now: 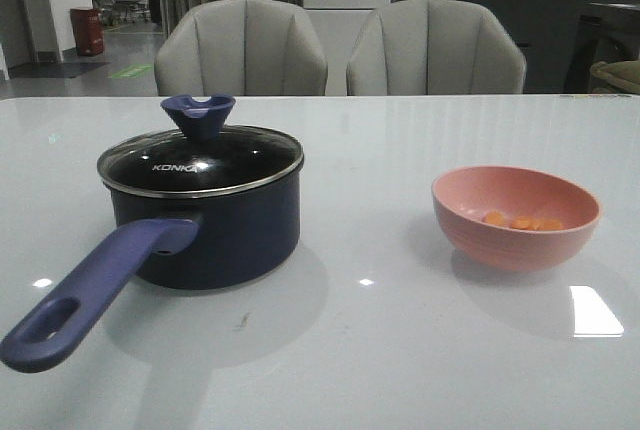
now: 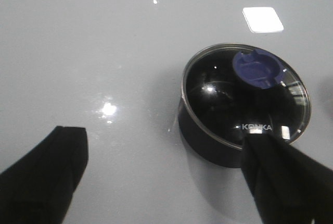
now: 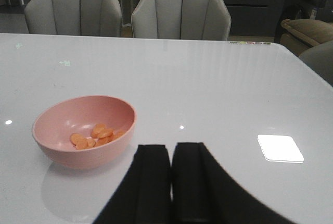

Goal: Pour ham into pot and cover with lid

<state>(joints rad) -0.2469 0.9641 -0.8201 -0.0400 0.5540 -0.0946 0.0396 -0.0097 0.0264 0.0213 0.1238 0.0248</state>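
Note:
The dark navy pot (image 1: 220,225) stands on the left of the table, its long purple-blue handle (image 1: 90,300) pointing toward the near left. The glass lid (image 1: 200,160) with its blue knob (image 1: 198,115) rests on the pot. Orange-pink ham (image 1: 522,221) chunks lie inside a salmon-pink bowl (image 1: 510,250) on the right. Neither gripper shows in the front view. My left gripper (image 2: 162,134) is open above the table, with the pot (image 2: 208,146) and lid (image 2: 229,99) just beyond one finger. My right gripper (image 3: 170,146) is shut on nothing, close beside the bowl (image 3: 78,156) holding the ham (image 3: 93,135).
The glossy white table (image 1: 380,350) carries bright light reflections. Two grey chairs (image 1: 240,48) (image 1: 435,48) stand behind its far edge. A room with counters and furniture lies beyond.

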